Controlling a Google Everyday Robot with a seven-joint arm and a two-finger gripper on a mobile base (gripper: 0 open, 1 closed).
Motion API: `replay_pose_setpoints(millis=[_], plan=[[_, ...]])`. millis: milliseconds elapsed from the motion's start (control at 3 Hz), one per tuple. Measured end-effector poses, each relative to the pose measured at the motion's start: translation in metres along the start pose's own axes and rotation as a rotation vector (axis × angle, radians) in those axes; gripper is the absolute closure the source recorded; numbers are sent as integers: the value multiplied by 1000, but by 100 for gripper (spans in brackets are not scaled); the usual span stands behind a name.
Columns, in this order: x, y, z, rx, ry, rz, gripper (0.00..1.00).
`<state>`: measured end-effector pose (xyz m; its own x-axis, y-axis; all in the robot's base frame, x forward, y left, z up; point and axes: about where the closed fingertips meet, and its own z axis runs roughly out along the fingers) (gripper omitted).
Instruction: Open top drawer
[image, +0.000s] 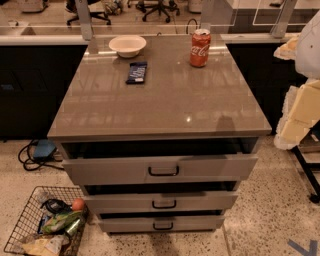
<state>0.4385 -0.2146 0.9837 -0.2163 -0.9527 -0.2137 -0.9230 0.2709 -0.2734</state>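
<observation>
The top drawer (100, 171) is the widest and tallest of three grey-beige drawers under the grey countertop (160, 107). Its small black pull handle (163, 171) sits at the middle of the front. A dark gap shows above the front, so the drawer stands slightly out. The two narrower drawers (115, 202) are below it. My gripper (299, 114) shows as white and cream parts at the right edge, beside the counter's right side and above the level of the drawer fronts. It is apart from the handle, well to its right.
On the countertop are a white bowl (127, 46), a red soda can (200, 47) and a dark snack bar (136, 72). A wire basket (20, 230) of items stands on the floor at the lower left. Cables (35, 150) lie at the left. A black stand leg (306, 172) is at the right.
</observation>
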Motion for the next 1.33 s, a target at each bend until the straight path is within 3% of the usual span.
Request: replay_pose_setpoints(millis=[333,667,1333], plan=[[0,0,0,1,-1,0,0],[3,5,28,-33,17,-1,0],[11,53,121,-90,36,-10,0]])
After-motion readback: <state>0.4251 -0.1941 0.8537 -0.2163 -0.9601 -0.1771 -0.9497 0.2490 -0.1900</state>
